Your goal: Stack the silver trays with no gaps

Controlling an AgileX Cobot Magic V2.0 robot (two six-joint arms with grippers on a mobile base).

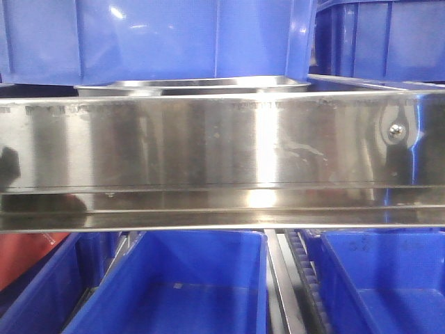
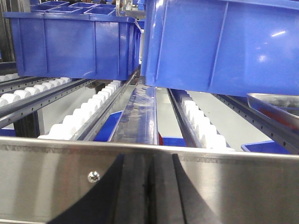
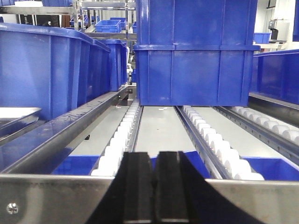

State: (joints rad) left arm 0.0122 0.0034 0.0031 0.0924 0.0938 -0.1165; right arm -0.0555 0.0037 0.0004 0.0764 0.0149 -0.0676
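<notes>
The left claw [image 2: 148, 165] and right claw [image 3: 155, 161] are pinched shut, empty. The silver tray [image 1: 191, 85] lies at twelve o'clock behind the rail [image 1: 208, 139] (a bin [image 1: 160, 35] overhangs it); reaching in could strike that rail.

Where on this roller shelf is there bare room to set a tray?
Bare: the roller lane between the front rail and the stacked blue bins in the right wrist view; the rollers before the rear bin in the left wrist view. Crowded: where the silver tray lies before a big blue bin.
</notes>
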